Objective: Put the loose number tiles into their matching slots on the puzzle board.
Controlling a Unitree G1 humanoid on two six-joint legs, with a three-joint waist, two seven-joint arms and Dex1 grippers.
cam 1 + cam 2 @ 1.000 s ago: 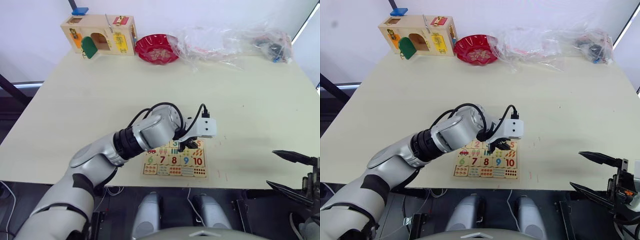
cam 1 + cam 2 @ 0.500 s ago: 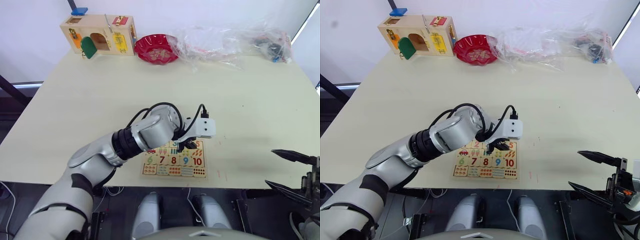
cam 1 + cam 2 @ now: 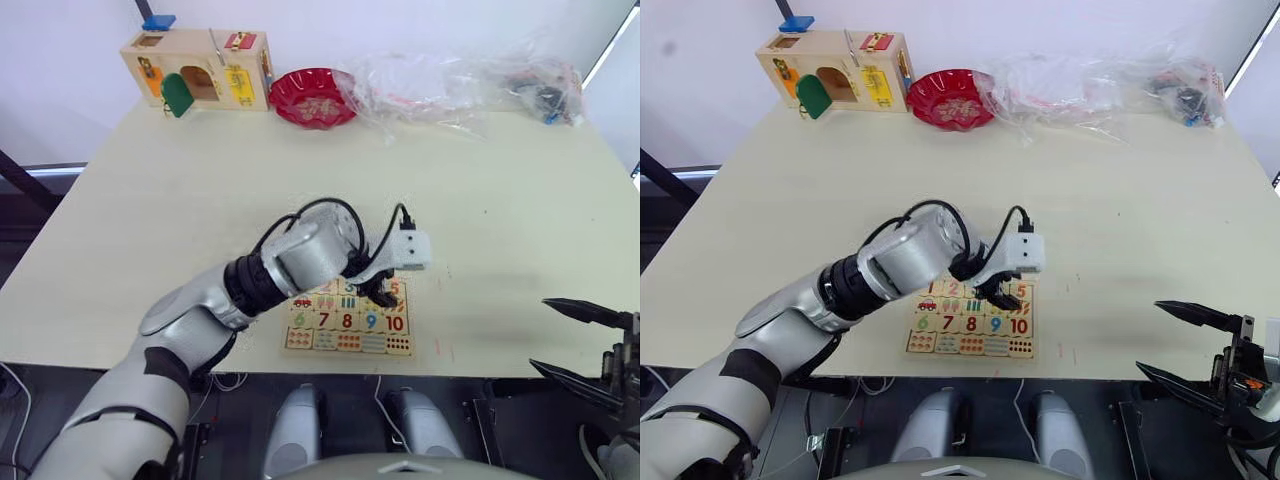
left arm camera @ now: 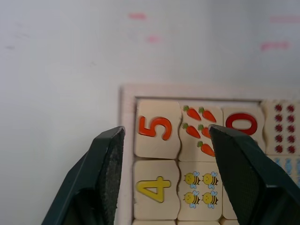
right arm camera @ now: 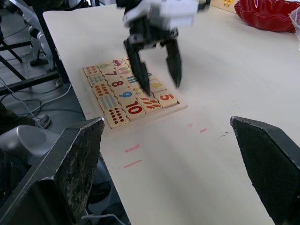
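Above the puzzle board's [image 3: 348, 322] back right corner, your left claw [image 4: 165, 180] hangs spread and empty over the seated 5 tile [image 4: 157, 129]; lift straight up so nothing dislodges.

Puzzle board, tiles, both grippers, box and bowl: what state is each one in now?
puzzle board: flat on the table, near the front edge.
red 5 tile: seated in the corner slot.
yellow 4 tile: seated next to the 5.
left gripper: open, empty, above the 5.
right gripper: open, empty.
latch box: green door open.
red bowl: upright.
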